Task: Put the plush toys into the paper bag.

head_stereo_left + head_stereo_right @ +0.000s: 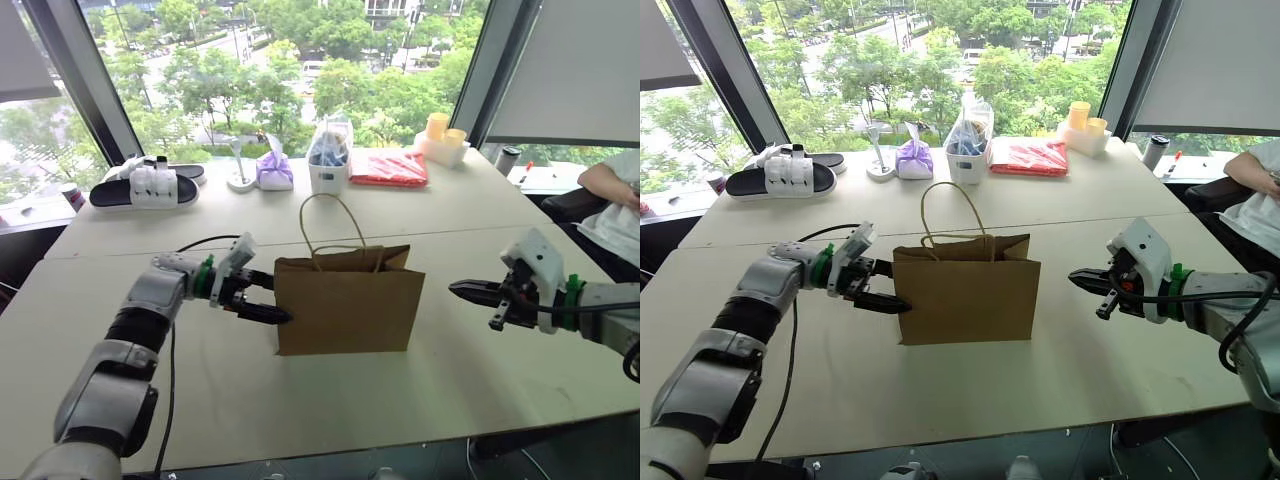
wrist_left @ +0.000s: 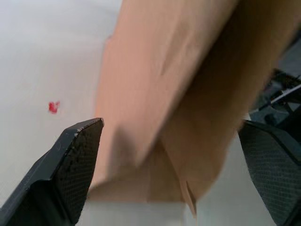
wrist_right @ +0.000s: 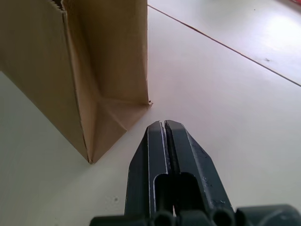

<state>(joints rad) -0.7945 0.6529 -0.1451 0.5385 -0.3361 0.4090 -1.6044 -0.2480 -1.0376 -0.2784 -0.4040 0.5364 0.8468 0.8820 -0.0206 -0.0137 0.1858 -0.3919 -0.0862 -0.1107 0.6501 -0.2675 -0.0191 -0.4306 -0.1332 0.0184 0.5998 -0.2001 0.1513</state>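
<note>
Head pair looks down across the table (image 1: pixel 330 420); wrist cameras (both close) share the paper bag (image 3: pixel 84 61).

Grey-and-white jointed arms with green wrist rings, black cables and textured black fingers (image 2: pixel 75 165).

Plain brown kraft paper bag (image 1: pixel 350 305): upright, mid-table, 2 thin tan string handles looped above rim.
Left gripper (image 1: pixel 262 300): black fingers spread, just beside bag's left side edge.
Right gripper (image 1: pixel 468 290): black fingers pressed together, pointing at bag, well apart from it.
Pale beige table (image 1: pixel 300 400): bare in front of bag.
Far edge by window: black-and-white slide sandal (image 1: pixel 145 187); purple tied pouch (image 1: pixel 274 170); clear plastic bag with blue contents (image 1: pixel 329 155); red flat packet (image 1: pixel 388 167); 2 yellow cups (image 1: pixel 445 130).
Person's arm (image 1: pixel 605 185): far right edge.
</note>
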